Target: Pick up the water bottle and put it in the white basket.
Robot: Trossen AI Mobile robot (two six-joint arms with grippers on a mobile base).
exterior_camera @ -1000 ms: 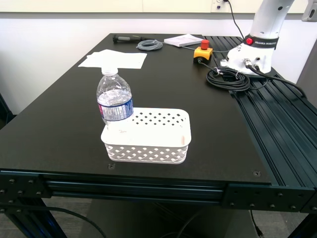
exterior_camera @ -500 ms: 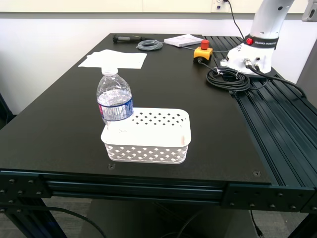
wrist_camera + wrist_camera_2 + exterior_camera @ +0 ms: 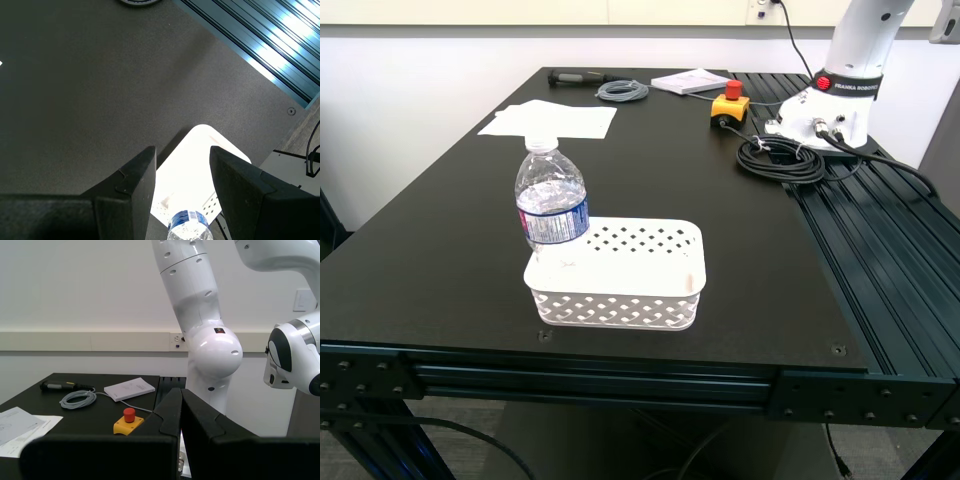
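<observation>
The water bottle stands upright at the exterior view's left end of the white basket, near the table's front edge. Its clear lower part overlaps the basket's rim, so I cannot tell whether it stands inside. No gripper shows in the exterior view. In the first wrist view my first gripper is open and empty, looking down on the bottle's blue label and the basket from above. In the second wrist view my second gripper is shut and empty, held high and facing the back wall.
A white robot arm stands at the back right with a black cable coil by its base. A yellow box with a red button, a booklet, a grey cable and paper sheets lie at the back. Ribbed rails run along the right.
</observation>
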